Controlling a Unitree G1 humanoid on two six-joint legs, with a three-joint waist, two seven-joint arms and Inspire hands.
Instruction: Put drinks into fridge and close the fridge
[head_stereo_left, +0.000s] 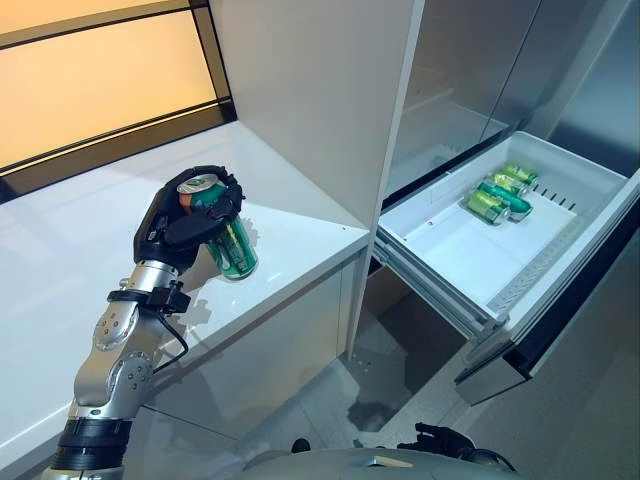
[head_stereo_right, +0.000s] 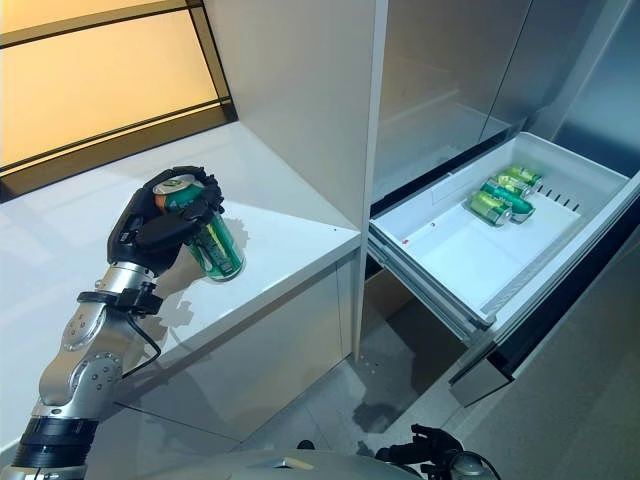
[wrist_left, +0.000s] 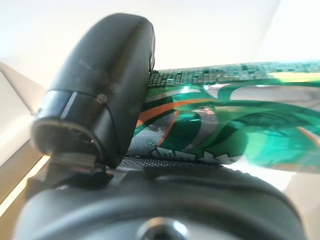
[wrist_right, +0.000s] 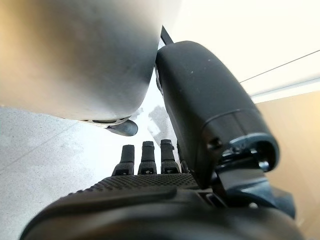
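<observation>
We see the left robot hand (head_stereo_left: 185, 222) wrapped around a green can (head_stereo_left: 228, 243), with the thumb (wrist_left: 107, 95) pressed across its side in the left wrist view and the fingers curled over its top end. The can is tilted, its silver top leaning away from the fridge drawer (head_stereo_left: 580, 170) and its base over the white desk (head_stereo_left: 70, 260); we cannot tell whether the base touches the desk or hangs just above it. The can is well apart from the drawer, on the far side of the tall white panel (head_stereo_left: 320, 90) that stands between the desk and the fridge.

The fridge drawer is pulled out and open. Four green cans (head_stereo_left: 500, 193) lie on their sides in it, close together near the drawer's back end, and the rest of its white floor is bare.

The right robot hand (head_stereo_right: 425, 443) hangs low, below the drawer and near the grey floor (head_stereo_left: 400, 370). In its own wrist view its fingers (wrist_right: 143, 159) are straight and hold nothing.
</observation>
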